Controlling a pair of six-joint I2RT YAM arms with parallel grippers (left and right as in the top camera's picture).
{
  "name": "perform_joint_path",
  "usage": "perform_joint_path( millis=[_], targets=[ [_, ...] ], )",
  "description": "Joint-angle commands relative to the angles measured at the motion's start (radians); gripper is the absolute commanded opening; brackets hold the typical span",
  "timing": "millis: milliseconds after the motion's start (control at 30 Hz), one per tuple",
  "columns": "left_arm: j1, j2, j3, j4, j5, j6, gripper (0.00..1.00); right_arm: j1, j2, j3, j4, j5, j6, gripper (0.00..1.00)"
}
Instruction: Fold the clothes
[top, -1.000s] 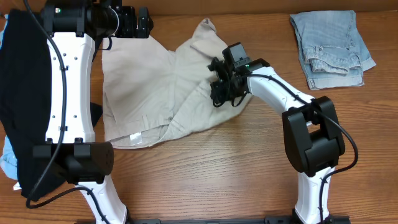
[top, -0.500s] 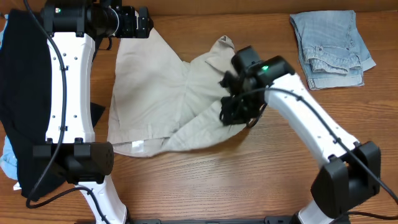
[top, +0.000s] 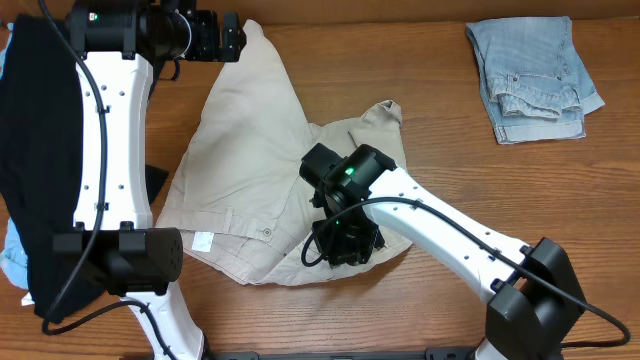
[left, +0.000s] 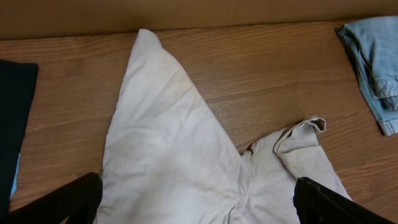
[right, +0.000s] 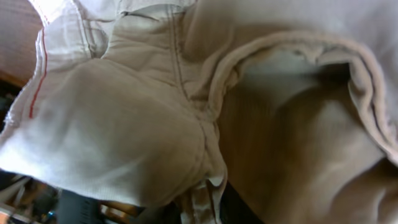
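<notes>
The beige khaki shorts (top: 250, 160) lie crumpled in the middle of the table, one corner pointing to the far edge. Their white label (top: 203, 241) shows at the front left. My right gripper (top: 345, 240) is starting to open on a fold of the shorts near their front edge. In the right wrist view the cloth (right: 143, 124) fills the frame and lies between the opening fingers (right: 205, 199). My left gripper (top: 215, 35) is open and empty above the shorts' far corner. In the left wrist view its fingers (left: 199, 205) stand wide apart over the shorts (left: 168, 155).
Folded light-blue denim shorts (top: 535, 65) lie at the far right and also show in the left wrist view (left: 376, 62). A black garment (top: 35, 150) hangs along the left side and also shows in the left wrist view (left: 12, 124). Bare wooden table (top: 480, 180) lies between.
My right gripper has pulled its fold of the shorts from the far middle toward the front. The shorts shifted and stretched toward the front. The left arm stayed put.
</notes>
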Motion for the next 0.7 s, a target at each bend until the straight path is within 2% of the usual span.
perform_joint_path(
  millis=[0,33,100,167,233,400,600,667],
  targets=[
    [-0.008,0.01,-0.005,0.005,-0.006,0.031,1.0,0.01,-0.087,-0.002,0.01,0.0,0.045,0.26],
    [-0.008,0.01,-0.005,0.005,-0.006,0.031,1.0,0.006,-0.106,-0.002,0.018,0.01,0.045,0.28],
    [-0.008,0.01,-0.005,0.008,-0.006,0.031,1.0,-0.014,-0.148,-0.002,0.048,0.018,0.045,0.38],
    [-0.008,0.01,-0.005,0.008,-0.006,0.031,1.0,-0.038,-0.18,-0.002,0.08,0.026,0.044,0.51],
    [-0.008,0.01,-0.005,0.009,-0.006,0.031,1.0,-0.067,-0.193,-0.002,0.131,0.097,0.044,0.59],
    [-0.008,0.01,-0.005,0.02,-0.006,0.03,1.0,-0.143,-0.155,-0.003,0.328,0.361,0.044,0.61],
    [-0.008,0.01,-0.005,0.023,-0.006,0.03,1.0,-0.261,-0.03,-0.007,0.611,0.499,0.039,0.61],
    [-0.008,0.01,-0.005,0.023,-0.006,0.03,1.0,-0.311,0.026,-0.007,0.706,0.501,-0.003,0.61]
  ],
)
